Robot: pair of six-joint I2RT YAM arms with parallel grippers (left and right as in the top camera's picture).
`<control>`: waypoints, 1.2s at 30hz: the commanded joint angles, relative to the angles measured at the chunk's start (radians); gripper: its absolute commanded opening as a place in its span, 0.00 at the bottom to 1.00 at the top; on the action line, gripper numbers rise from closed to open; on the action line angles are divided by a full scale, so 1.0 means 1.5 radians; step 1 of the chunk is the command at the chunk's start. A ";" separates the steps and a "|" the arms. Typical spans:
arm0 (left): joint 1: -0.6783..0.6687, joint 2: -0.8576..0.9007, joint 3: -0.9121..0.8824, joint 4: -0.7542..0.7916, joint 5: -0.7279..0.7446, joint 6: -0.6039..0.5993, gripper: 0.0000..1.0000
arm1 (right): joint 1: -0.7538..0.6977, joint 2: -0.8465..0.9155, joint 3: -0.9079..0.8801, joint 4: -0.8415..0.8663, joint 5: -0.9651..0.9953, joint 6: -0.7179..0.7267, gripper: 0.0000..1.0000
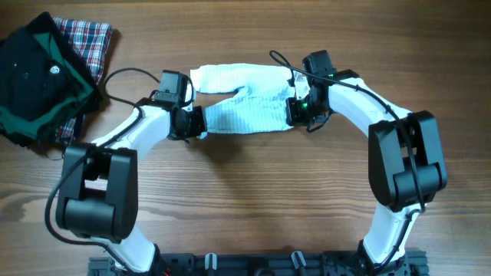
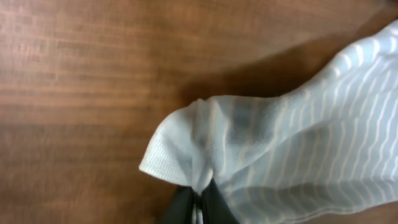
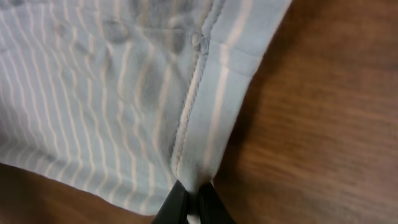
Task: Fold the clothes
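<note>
My left claw (image 2: 199, 200) is pressing together on a corner of the pale-blue striped garment (image 2: 298, 143), its two dark fingertips pinching a small bunch of the ribbed hem. That corner is lifting into a soft peak above the wood, and the rest of the cloth is spreading away from the claw toward my right.

My right claw (image 3: 189, 203) is likewise squeezing shut on the garment (image 3: 112, 93), gripping the bottom of a stitched seam at the cloth's edge, with bare wood showing just beside it.

Seen from overhead, the left claw (image 1: 196, 123) is holding the garment's near left end and the right claw (image 1: 295, 107) its right end, so the garment (image 1: 245, 100) is stretching between my two arms. It is lying in the middle of the tabletop (image 1: 253, 199), closer to the far edge than to the near one.

A black-and-green garment (image 1: 34, 77) is lying heaped in the far left corner, well apart from my claws, on top of a red plaid cloth (image 1: 88, 38).
</note>
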 commanded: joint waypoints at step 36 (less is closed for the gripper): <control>-0.005 -0.135 -0.010 0.127 -0.070 0.019 0.04 | -0.001 -0.137 -0.006 -0.012 0.033 0.125 0.04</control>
